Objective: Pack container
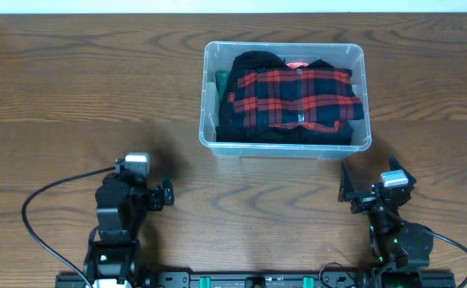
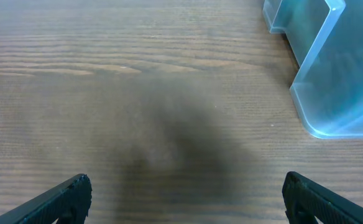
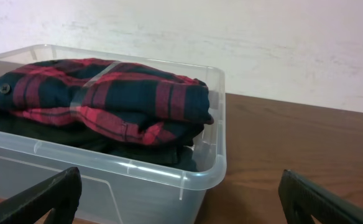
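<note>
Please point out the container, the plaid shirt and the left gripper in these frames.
container [image 1: 285, 150], overhead view, its near wall.
plaid shirt [image 1: 293, 100], overhead view, middle of the folded top.
left gripper [image 2: 184, 190], left wrist view, midway between its open fingertips.

Dark brown wood-grain table [image 1: 73, 96], pale whitish wall [image 3: 262, 43] behind its far edge, soft even light

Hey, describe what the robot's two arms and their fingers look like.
The left arm and right arm are both black and chunky, each carrying a small pale grey box near its wrist. A thin black cable loops out from each base, and small green lights glow low on both. The fingers are black, tapered blades with finely ridged edges.
</note>
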`<state>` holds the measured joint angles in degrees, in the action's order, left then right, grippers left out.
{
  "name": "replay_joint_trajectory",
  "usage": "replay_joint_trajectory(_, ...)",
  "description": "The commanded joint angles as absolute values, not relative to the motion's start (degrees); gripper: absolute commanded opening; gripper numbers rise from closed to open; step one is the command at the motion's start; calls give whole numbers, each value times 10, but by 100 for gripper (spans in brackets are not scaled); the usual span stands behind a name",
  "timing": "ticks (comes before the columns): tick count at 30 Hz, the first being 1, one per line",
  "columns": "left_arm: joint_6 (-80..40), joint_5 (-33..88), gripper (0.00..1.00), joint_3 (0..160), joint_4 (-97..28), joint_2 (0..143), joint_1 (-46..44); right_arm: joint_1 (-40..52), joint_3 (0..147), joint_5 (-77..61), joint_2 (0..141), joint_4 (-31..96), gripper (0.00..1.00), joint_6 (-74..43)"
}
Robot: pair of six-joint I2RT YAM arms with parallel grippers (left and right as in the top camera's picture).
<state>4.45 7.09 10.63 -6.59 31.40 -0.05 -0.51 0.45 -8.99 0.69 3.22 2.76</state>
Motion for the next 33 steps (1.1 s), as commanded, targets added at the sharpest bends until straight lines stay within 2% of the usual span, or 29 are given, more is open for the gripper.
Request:
replay_joint_trajectory(1,38,70,98,77,-50,283,2,-9,3,-88,3,34,99,35)
replay_joint_trajectory(14,37,70,98,4,-26,151,2,-9,3,-88,3,34,99,35)
replay_joint_trajectory(27,37,70,98,2,-33,3,2,-9,3,-88,3,34,99,35)
replay_joint_trajectory(33,37,70,98,2,-33,1,1,-9,3,-88,3,34,99,35)
